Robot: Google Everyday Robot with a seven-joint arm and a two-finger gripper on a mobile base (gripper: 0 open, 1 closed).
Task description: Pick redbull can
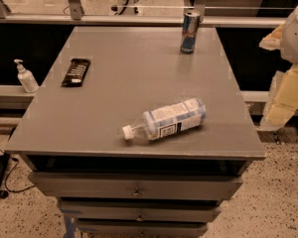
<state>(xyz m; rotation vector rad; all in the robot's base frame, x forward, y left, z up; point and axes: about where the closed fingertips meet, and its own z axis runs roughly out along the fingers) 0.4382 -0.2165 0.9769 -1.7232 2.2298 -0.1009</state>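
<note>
Three items on grey cabinet top. Redbull can upright at top's far right corner, touching nothing. Clear bottle on its side near top's front edge, cap pointing left. Dark snack bar flat on top's left side. Gripper off top's right edge, well apart from can; fully open. Reads as approach step, grasp not yet made. Next calls for swinging in over top toward far right corner, lining up on can's mid-body, closing gently to avoid tipping it.

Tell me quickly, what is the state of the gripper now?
Gripper: at the right edge, beside the table, far from the can; fully open.
</note>
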